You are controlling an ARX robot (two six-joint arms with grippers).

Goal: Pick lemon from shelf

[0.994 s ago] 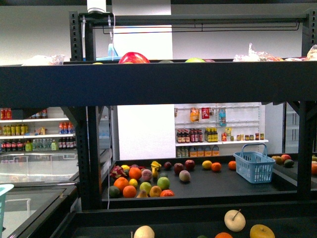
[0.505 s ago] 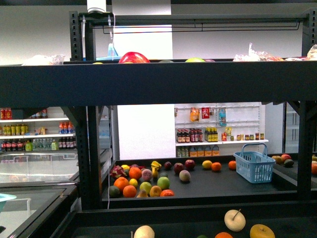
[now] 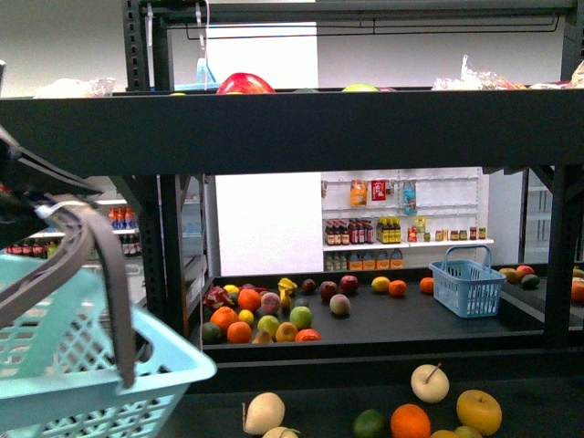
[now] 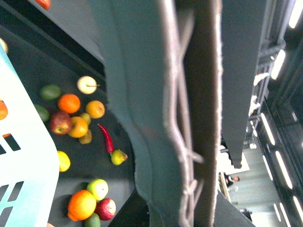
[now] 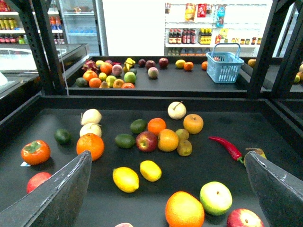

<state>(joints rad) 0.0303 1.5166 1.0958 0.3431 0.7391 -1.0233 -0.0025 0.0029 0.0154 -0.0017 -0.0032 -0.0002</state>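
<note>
Two yellow lemons (image 5: 126, 179) (image 5: 150, 170) lie side by side on the black deck of the shelf (image 5: 265, 124), among oranges, apples and limes. My right gripper (image 5: 166, 156) hovers open just above them, its two grey fingers (image 5: 57, 194) spread wide on either side of the fruit. At the left of the front view my left gripper (image 3: 50, 210) is shut on the grey handle (image 3: 100, 274) of a light turquoise basket (image 3: 82, 365), held up in front of the shelf (image 3: 292, 128). That handle (image 4: 156, 118) fills the left wrist view and hides the jaws.
A red chili (image 5: 229, 147) lies near the right finger. A second blue basket (image 3: 467, 287) and a fruit pile (image 3: 265, 319) sit on the far deck. Black uprights (image 3: 169, 274) frame the opening, and a thick tier spans overhead. White shelves with bottles (image 3: 401, 242) stand behind.
The turquoise basket and my left arm have risen into the front view at the lower left. The view has tipped down slightly, showing more fruit on the near deck.
</note>
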